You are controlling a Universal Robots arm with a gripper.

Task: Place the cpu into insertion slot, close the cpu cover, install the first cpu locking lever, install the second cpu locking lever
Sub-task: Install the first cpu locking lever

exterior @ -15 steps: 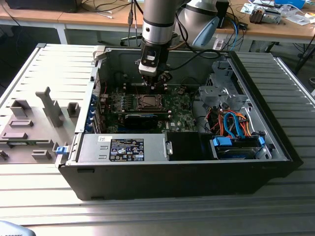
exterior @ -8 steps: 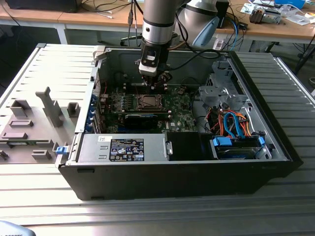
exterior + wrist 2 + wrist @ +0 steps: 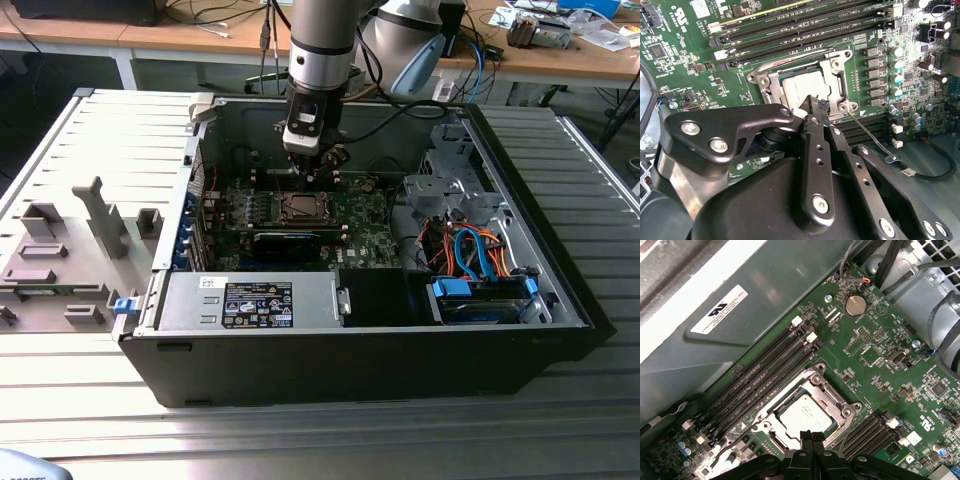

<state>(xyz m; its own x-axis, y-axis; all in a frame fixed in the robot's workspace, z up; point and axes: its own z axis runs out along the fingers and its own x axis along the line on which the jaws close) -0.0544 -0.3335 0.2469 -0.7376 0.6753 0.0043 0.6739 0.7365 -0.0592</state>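
The cpu (image 3: 799,84) (image 3: 802,414), a dull silver square, lies in the insertion slot (image 3: 300,208) on the green motherboard (image 3: 365,225). The cpu cover (image 3: 834,66) (image 3: 814,383), a silvery frame, lies flat around it. A thin wire locking lever (image 3: 872,137) sticks out loose from one corner of the socket, away from the frame. My gripper (image 3: 308,172) (image 3: 812,102) (image 3: 812,435) hangs just above the socket's edge, close to that corner. Its fingers are shut together with nothing between them.
Long black memory slots (image 3: 765,375) run beside the socket. The grey case wall (image 3: 740,305) rises close behind them. Capacitors (image 3: 895,65) and a black cable (image 3: 935,175) lie on the other side. In the exterior view's right stand a drive cage (image 3: 450,190) and orange and blue cables (image 3: 475,255).
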